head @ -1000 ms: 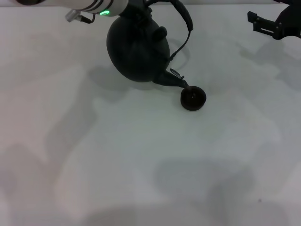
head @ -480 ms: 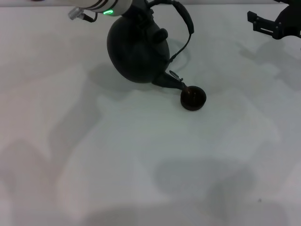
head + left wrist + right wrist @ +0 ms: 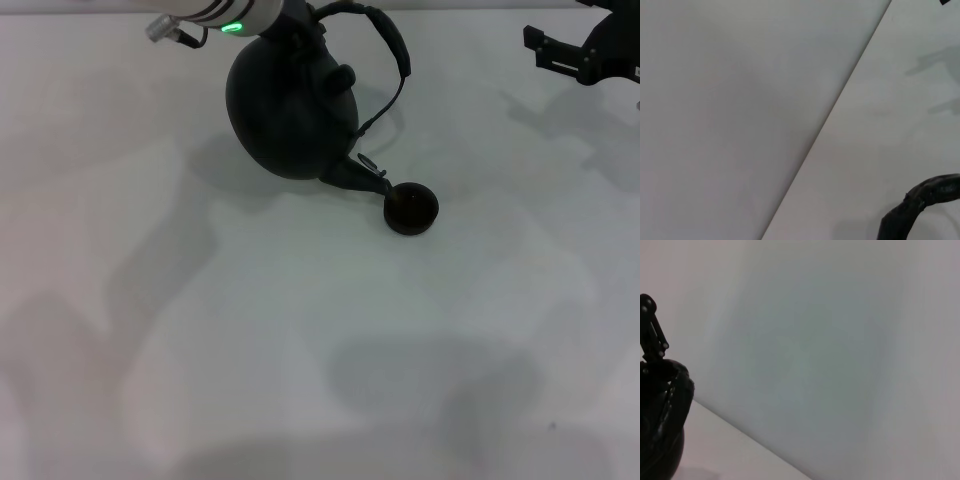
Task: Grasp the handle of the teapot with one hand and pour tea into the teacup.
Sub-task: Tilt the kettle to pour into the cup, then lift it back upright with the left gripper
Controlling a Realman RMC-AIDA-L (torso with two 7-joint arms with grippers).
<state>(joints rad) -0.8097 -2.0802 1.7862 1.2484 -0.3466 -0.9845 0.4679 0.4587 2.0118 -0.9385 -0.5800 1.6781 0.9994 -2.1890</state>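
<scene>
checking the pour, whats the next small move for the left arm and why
Probably keep tipping the teapot a touch further. The left gripper has the handle near the table's far edge, the pot leans toward the teacup, and the spout tip sits just at the cup's rim. No stream is visible. The right gripper is off at the far right.

The left arm [image 3: 215, 14] enters the head view at about eleven o'clock: a silver-white round link with thin dark bands across it, a small lit green light on its skin, and a short grey metal stub at its outer end. Beyond the light the shell turns black. The right gripper [image 3: 580, 50] shows at about one o'clock as flat matte-black angular parts with squared edges and a notch. In the right wrist view a black linkage [image 3: 654, 335] with small pale screw heads is seen.
</scene>
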